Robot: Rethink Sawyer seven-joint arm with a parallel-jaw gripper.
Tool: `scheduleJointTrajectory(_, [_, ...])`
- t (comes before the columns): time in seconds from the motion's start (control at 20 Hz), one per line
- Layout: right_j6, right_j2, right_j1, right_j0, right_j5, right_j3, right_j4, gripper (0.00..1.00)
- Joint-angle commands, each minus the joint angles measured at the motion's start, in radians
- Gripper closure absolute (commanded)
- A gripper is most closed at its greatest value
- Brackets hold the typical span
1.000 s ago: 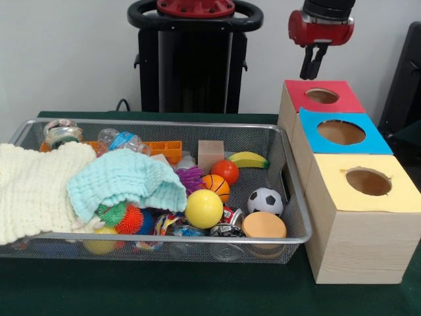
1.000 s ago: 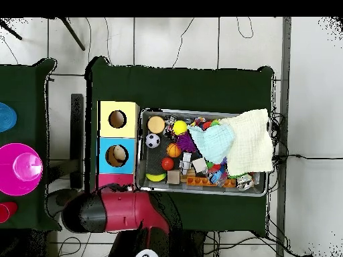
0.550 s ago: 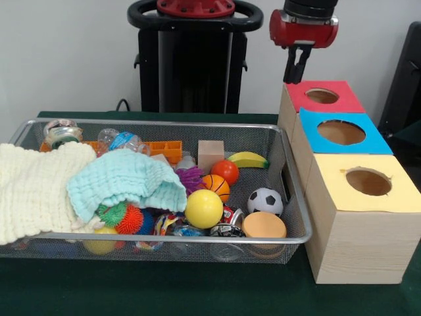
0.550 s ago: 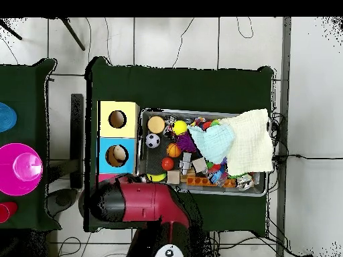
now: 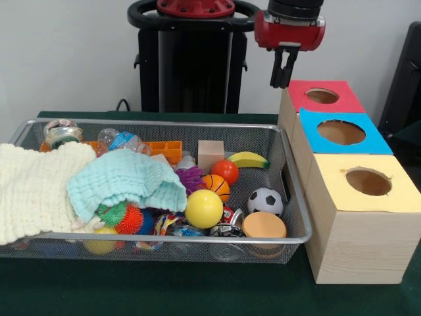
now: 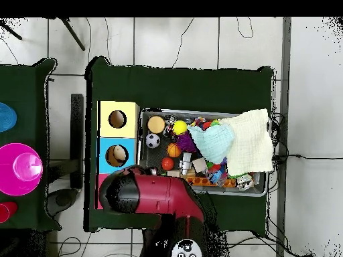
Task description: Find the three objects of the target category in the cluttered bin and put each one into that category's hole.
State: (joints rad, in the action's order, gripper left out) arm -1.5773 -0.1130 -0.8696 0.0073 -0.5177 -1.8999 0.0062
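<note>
My gripper [image 5: 281, 81] hangs shut and empty, high over the bin's far right corner, just left of the red-topped box [image 5: 349, 103]. The wire bin [image 5: 164, 123] holds a yellow ball [image 5: 203, 208], a soccer ball [image 5: 265, 201], a small basketball [image 5: 216, 185], a red ball [image 5: 225, 171], a banana [image 5: 247, 159], a wooden cube [image 5: 210, 154] and an orange disc [image 5: 264, 225]. In the overhead view the red arm head [image 6: 127, 194] covers the gripper and most of the red box. The bin [image 6: 201, 112] lies to the right of the boxes there.
Three wooden boxes with round holes stand in a row right of the bin: red, blue [image 5: 378, 141] and yellow [image 5: 335, 191]. A cream cloth [image 5: 33, 187] and a mint cloth [image 5: 125, 178] cover the bin's left half, with spiky balls [image 5: 122, 217] under them.
The gripper has moved left, from above the red box's hole to past that box's left edge, toward the bin. Nothing in the bin has shifted.
</note>
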Motion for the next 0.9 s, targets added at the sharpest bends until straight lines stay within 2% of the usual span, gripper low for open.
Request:
scheduleJointTrajectory(0.05, [0.061,0.114,0.036,-0.083,-0.115,0.086,-0.068,1.00])
scheduleJointTrajectory(0.9, [0.126,0.219,0.077,-0.230,-0.136,0.155,-0.163,1.00])
